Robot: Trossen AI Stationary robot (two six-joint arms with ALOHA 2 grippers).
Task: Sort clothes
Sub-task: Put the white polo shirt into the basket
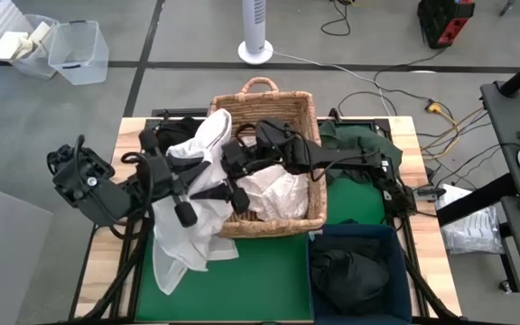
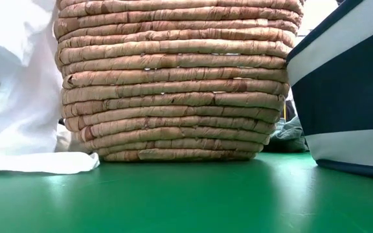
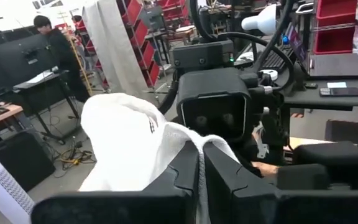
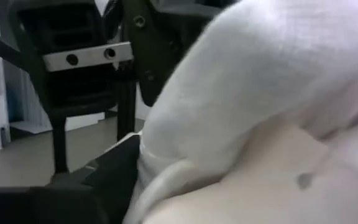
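Observation:
A white garment [image 1: 192,208] hangs over the left rim of the tan wicker basket [image 1: 307,117]. Its lower end lies on the green mat [image 2: 37,162]. My left gripper [image 3: 201,171] is high above that rim [image 1: 213,185], shut on this garment. My right gripper [image 1: 240,155] reaches in from the right over the basket, right beside the same garment, and white cloth [image 4: 260,93] fills its wrist view. An off-white garment [image 1: 278,194] lies in the basket. A dark green one [image 1: 359,144] lies to the basket's right, and a dark one [image 1: 350,275] lies in the blue bin. My left gripper pinches a fold of the white garment [image 3: 194,146] between its two fingers, coming level from the table's left. The cloth humps up beyond the fingertips [image 3: 123,124] and hangs down below the gripper, with its lower end on the mat.
The dark blue bin [image 1: 391,236] stands at the near right, close to the basket [image 2: 173,84]. The green mat [image 1: 269,280] lies in front of the basket. Clear plastic tubs [image 1: 70,50] and a white fan [image 1: 255,36] stand on the floor beyond the table.

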